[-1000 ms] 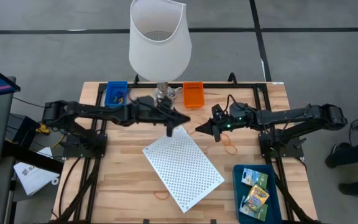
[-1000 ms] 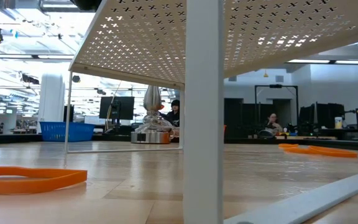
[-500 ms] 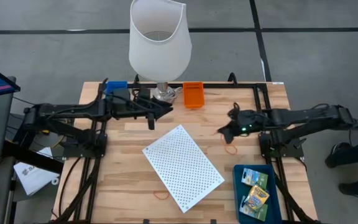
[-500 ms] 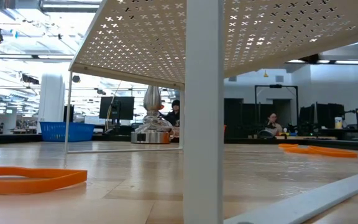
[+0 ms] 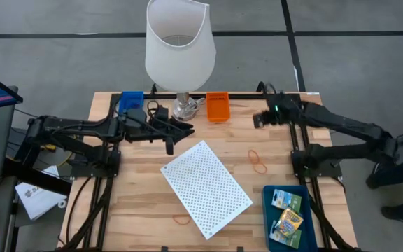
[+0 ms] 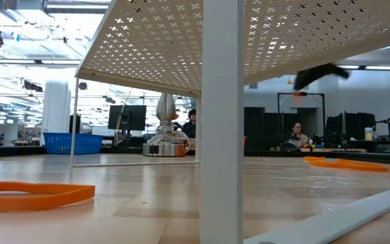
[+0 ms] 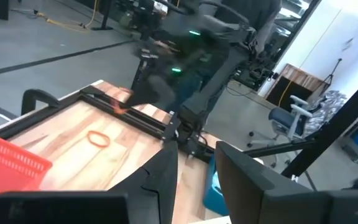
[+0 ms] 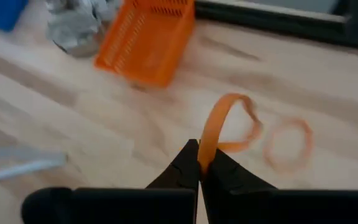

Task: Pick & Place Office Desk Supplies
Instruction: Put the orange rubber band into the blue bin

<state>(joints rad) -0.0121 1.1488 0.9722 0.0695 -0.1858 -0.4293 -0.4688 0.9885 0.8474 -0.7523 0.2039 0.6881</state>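
Note:
My right gripper (image 5: 257, 119) hangs over the far right of the table, just right of the orange basket (image 5: 217, 106), and is shut on an orange rubber band (image 8: 229, 118). One more orange band lies on the wood nearer the front, and another band (image 5: 182, 219) lies by the near edge. Three printed boxes (image 5: 287, 212) lie in the blue tray (image 5: 308, 231). My left gripper (image 5: 186, 128) hovers open in front of the lamp's foot (image 5: 182, 106), with nothing between its fingers (image 7: 166, 180). My right gripper pinches one spot of the band's loop (image 8: 207, 144) between its two fingertips. The fingers slant down from the table's right side toward the orange basket. The loop sticks out ahead of the fingers, clear of the table.
A big white lamp (image 5: 179, 52) stands at the far middle, with a blue basket (image 5: 130, 103) to its left. A white perforated stand (image 5: 205, 187) covers the table's middle; its legs (image 6: 221, 135) show in the low view.
My left gripper has drawn back from the table's middle toward the left edge and risen a little. My right gripper has swung right, then toward the far edge beside the orange basket, tipping downward.

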